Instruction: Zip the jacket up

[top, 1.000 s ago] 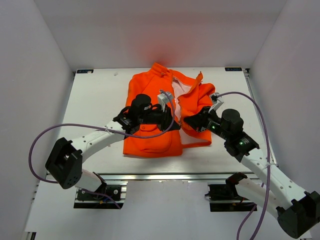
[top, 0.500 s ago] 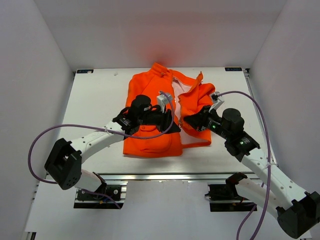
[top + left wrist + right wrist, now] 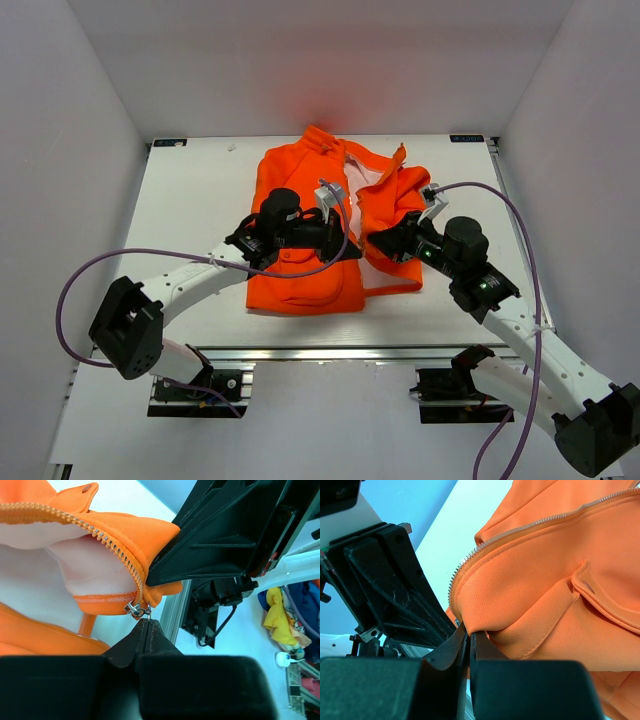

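Note:
The orange jacket (image 3: 310, 260) lies open on the white table, pale lining showing near the collar. My left gripper (image 3: 352, 252) is at the bottom of the open front, shut on the metal zipper pull (image 3: 142, 611) that hangs from the zipper teeth (image 3: 112, 547). My right gripper (image 3: 372, 240) faces it from the right, shut on the bottom corner of the jacket's right front panel (image 3: 530, 600), beside its row of zipper teeth (image 3: 465, 565). The two grippers nearly touch. The right panel's flap pocket (image 3: 605, 600) shows in the right wrist view.
The table (image 3: 190, 190) is walled in by white panels at the back and both sides. An aluminium rail (image 3: 330, 352) runs along the near edge. A purple cable (image 3: 70, 290) loops off each arm.

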Robot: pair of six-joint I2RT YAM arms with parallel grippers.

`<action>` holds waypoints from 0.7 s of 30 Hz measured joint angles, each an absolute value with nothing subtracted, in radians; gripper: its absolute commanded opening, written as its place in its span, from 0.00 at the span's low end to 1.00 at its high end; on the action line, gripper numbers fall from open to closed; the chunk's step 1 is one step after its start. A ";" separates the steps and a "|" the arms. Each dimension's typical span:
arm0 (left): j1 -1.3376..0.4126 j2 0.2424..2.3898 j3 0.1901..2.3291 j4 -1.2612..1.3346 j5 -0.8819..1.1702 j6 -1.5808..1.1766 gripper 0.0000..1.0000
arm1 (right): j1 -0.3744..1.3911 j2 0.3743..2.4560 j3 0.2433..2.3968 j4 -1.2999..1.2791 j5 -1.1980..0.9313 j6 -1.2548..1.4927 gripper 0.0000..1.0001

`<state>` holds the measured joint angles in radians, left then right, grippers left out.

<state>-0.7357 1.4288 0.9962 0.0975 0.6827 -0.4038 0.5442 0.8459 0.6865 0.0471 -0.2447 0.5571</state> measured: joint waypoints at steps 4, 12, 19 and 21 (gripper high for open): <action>-0.736 1.429 0.995 0.094 0.677 -0.405 0.00 | 0.544 0.846 0.686 0.047 -0.240 0.557 0.00; -0.736 1.412 0.979 0.038 0.607 -0.394 0.00 | 0.544 0.846 0.692 0.036 -0.213 0.546 0.00; -0.736 1.354 0.973 -0.008 0.524 -0.371 0.00 | 0.545 0.846 0.692 0.024 -0.210 0.542 0.00; -0.736 1.350 0.975 -0.016 0.511 -0.366 0.00 | 0.545 0.846 0.692 0.024 -0.212 0.542 0.00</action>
<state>-0.7361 1.3502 0.9752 -0.0158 0.5106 -0.3660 0.5446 0.8463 0.6922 0.0238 -0.2119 0.5415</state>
